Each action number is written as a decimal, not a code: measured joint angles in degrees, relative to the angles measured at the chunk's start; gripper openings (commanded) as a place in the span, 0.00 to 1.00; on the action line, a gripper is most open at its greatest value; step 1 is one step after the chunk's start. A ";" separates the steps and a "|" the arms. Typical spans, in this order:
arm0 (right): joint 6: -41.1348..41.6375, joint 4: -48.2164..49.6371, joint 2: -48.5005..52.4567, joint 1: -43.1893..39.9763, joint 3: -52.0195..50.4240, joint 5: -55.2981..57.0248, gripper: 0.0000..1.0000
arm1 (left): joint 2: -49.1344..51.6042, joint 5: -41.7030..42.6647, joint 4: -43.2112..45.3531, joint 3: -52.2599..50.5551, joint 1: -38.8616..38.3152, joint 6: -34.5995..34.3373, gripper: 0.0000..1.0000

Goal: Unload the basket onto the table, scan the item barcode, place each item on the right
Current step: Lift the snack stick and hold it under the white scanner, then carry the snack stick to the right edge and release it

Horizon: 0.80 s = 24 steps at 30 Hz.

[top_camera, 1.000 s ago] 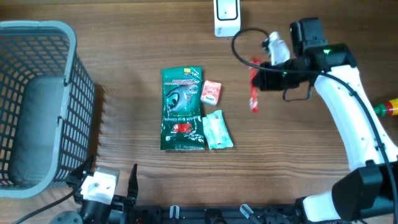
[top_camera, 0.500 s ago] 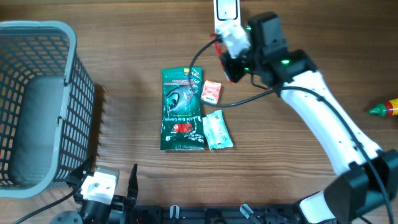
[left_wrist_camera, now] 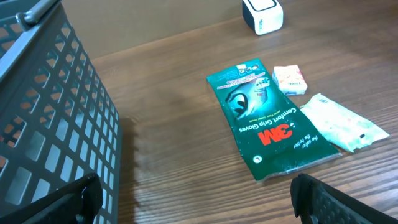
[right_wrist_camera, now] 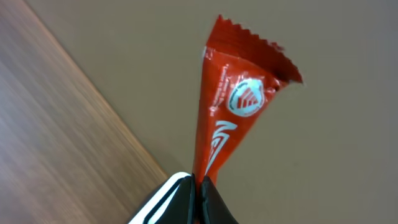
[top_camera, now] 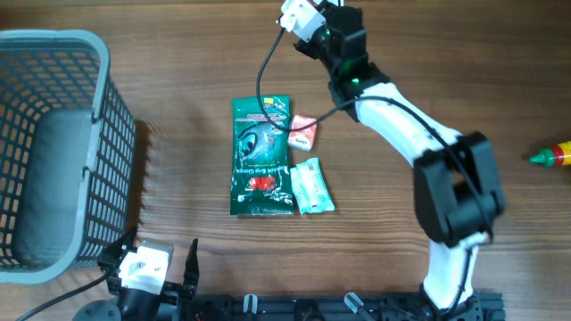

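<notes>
One red crimped foil sachet (right_wrist_camera: pixel 239 118) clenched in right gripper (right_wrist_camera: pixel 194 182) at 12 o'clock (thin edge hold); may swivel, hiding barcode.

Brown wood-grain table (top_camera: pixel 161 107) fills the overhead view edge to edge. Past its far edge, 12 o'clock in left wrist cam, plain beige surface (left_wrist_camera: pixel 155 18), wall or floor, can't tell. Light soft and even.
</notes>
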 measured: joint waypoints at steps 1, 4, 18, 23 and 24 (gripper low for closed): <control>-0.57 -0.50 2.71 -0.46 2.64 0.39 0.04 | 0.02 0.00 0.02 0.00 0.00 0.00 1.00; -0.59 -4.02 9.22 -1.88 11.15 1.01 0.04 | 0.00 0.00 0.00 0.00 0.00 0.00 1.00; 3.41 -13.88 18.58 -3.26 24.44 2.27 0.04 | 0.00 0.00 0.00 0.00 0.00 0.00 1.00; 6.38 -17.75 18.45 -3.26 25.55 7.26 0.04 | 0.00 0.00 0.00 0.00 0.00 0.00 1.00; 6.78 -19.23 18.16 -3.34 25.55 9.03 0.04 | 0.00 0.00 0.00 0.00 0.00 0.00 1.00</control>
